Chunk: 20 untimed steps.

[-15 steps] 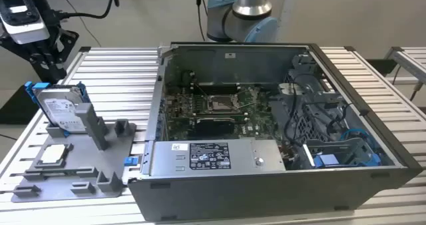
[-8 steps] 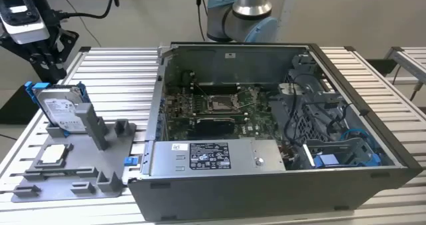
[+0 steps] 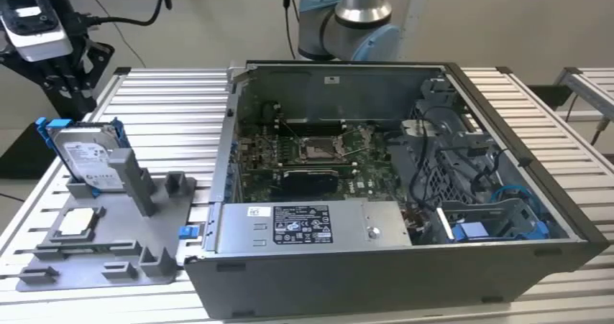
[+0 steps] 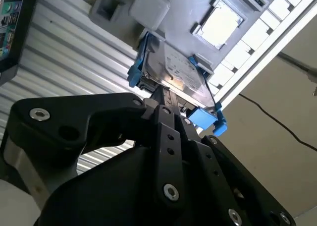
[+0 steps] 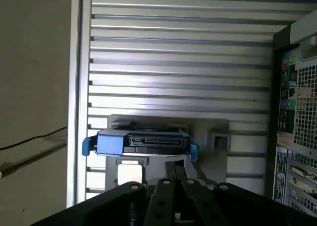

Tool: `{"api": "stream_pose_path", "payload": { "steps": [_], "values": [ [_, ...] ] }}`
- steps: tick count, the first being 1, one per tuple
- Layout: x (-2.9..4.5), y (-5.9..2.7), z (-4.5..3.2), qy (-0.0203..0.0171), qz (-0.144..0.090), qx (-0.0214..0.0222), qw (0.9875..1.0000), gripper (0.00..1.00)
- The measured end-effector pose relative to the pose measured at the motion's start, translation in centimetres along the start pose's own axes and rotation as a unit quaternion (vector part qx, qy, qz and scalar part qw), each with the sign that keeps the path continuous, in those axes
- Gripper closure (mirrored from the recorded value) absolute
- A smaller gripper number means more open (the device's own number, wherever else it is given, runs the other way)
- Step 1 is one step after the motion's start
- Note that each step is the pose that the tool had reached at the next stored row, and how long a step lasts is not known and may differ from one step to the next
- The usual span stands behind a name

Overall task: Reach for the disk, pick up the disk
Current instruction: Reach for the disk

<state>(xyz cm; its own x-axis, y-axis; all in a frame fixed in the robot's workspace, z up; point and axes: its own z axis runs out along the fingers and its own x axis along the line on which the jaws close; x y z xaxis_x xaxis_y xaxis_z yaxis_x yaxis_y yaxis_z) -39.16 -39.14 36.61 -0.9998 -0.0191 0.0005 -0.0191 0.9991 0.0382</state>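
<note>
The disk (image 3: pixel 91 157) stands upright on edge in a slot of the grey fixture (image 3: pixel 144 216), at the fixture's corner away from the open computer case (image 3: pixel 384 281). The gripper (image 3: pixel 60 85) hangs above the fixture, clear of the disk and holding nothing. In the second wrist view its fingers (image 4: pixel 162 118) lie narrow, drawn close together.

The disk is a rigid metal block, likely heavy for its size, with smooth faces that could slip and insides that would not forgive a knock. I judge the best hold is across its two broad faces near the exposed upper part — off the connector edge and off the blue rails (image 3: pixel 42 133), which are plastic and may flex.

Counted: one disk, two rails, one fixture, one case, one gripper — and one small square chip (image 3: pixel 77 223) lying flat on the fixture.
</note>
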Motion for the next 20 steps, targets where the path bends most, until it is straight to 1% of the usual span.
{"api": "stream_pose_path", "payload": {
  "steps": [1, 3, 7, 9, 20],
  "values": [
    [0.15, 0.10, 0.02, 0.0000, 0.000, 0.0000, 1.0000, 1.00],
    [0.76, 0.17, 0.05, 0.0000, 0.000, 0.0000, 1.0000, 1.00],
    [2.40, 0.20, 0.12, 0.0000, 0.000, 0.0000, 1.0000, 1.00],
    [2.98, 0.21, 0.15, 0.0000, 0.000, 0.0000, 1.0000, 1.00],
    [5.07, 0.43, 0.47, 0.0000, 0.000, 0.0000, 1.0000, 1.00]
  ]
}}
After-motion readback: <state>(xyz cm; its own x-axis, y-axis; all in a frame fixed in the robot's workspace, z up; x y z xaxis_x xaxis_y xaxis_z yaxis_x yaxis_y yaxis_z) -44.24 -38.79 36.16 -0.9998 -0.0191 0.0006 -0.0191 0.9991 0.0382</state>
